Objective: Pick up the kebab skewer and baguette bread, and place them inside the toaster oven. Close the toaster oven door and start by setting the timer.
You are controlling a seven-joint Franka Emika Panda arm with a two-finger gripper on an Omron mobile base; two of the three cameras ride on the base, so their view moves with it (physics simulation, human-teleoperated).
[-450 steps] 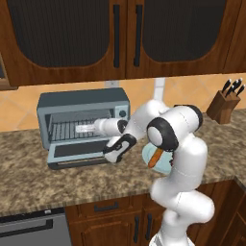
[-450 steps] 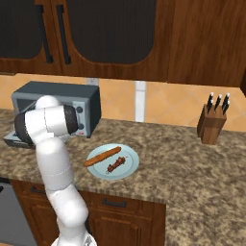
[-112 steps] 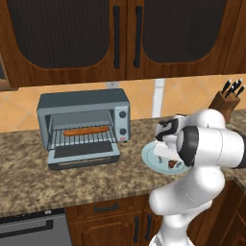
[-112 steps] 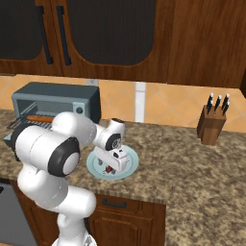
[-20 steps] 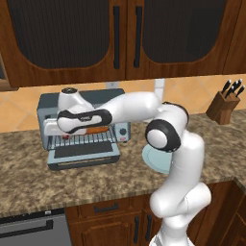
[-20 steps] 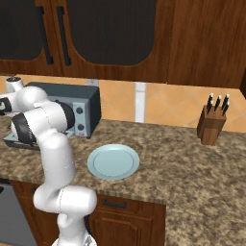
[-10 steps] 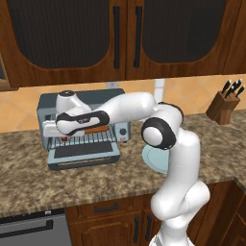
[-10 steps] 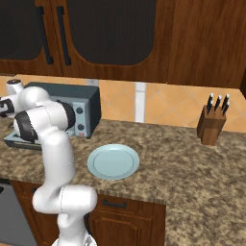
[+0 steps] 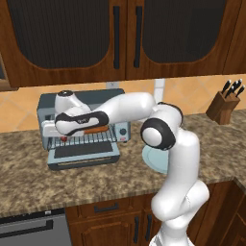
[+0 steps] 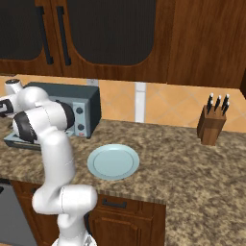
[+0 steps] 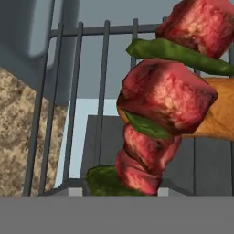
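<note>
Kebab skewer (image 11: 160,123) lies over our oven rack (image 11: 77,109) against the bread (image 11: 221,109), but we cannot tell our gripper's (image 9: 48,130) spread.

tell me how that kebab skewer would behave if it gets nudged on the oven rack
The kebab skewer looks stiff along its length, so it would probably shift as one piece. Its lumpy meat chunks should resist rolling, though they might snag between the bars of the wire rack. It lies against the baguette bread, which a push could drag along.
</note>
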